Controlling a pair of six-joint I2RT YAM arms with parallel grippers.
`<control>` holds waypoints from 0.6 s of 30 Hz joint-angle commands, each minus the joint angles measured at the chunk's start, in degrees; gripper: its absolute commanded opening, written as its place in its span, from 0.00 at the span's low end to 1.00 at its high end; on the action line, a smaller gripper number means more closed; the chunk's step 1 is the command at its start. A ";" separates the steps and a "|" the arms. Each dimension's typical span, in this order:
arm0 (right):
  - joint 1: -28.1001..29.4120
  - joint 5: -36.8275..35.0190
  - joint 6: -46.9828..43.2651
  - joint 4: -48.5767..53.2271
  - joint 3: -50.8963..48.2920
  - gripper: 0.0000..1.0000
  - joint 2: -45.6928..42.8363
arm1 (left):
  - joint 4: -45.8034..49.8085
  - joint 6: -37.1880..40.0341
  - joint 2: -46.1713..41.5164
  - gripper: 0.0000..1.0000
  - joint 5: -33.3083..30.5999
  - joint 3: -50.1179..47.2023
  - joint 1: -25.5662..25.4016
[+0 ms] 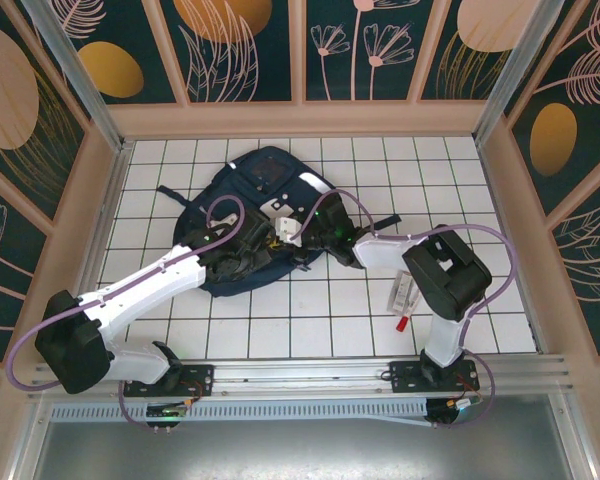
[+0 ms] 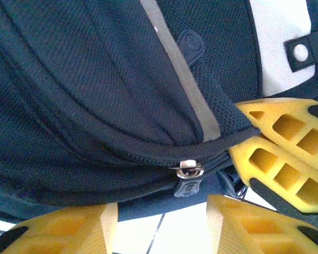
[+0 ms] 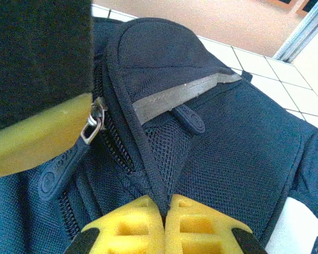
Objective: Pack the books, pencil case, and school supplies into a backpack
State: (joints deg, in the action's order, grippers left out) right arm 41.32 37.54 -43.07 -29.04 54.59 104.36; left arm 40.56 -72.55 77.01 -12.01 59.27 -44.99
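The right gripper [image 3: 165, 205] is clamped on a seam ridge of the backpack [image 1: 265, 170], which lies at the centre of the table [image 1: 480, 200]. The left gripper [image 2: 161, 211] stands released, with the zipper pull [image 2: 186, 170] at its 12 o'clock. The pen [image 1: 403, 320] rests at 4 o'clock of the backpack.

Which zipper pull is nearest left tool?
The pull on the metal slider, just off the left tool; the other pull sits by the grey stripe.

1 overhead, 2 close-ups on backpack [image 1: 248, 176]
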 commanded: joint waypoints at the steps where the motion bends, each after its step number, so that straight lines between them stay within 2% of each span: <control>1: 1.68 4.12 3.64 -5.21 -0.23 0.00 1.09 | 0.97 -0.45 -0.22 0.48 -0.21 1.61 0.70; 7: 2.93 4.47 4.04 -5.25 -0.15 0.00 1.72 | 3.96 2.19 3.85 0.46 -3.85 6.20 0.70; 12: 2.80 4.16 4.05 -5.66 -1.07 0.00 0.85 | 8.24 3.10 6.11 0.38 -10.40 6.44 0.88; 18: 2.67 4.22 4.36 -5.95 -1.23 0.00 0.93 | 5.22 3.37 6.33 0.29 -9.67 2.63 0.92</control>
State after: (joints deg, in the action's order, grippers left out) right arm 43.00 37.43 -40.07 -31.57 53.91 105.73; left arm 45.21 -69.67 82.98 -18.13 63.96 -44.69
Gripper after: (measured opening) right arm 0.040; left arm 0.290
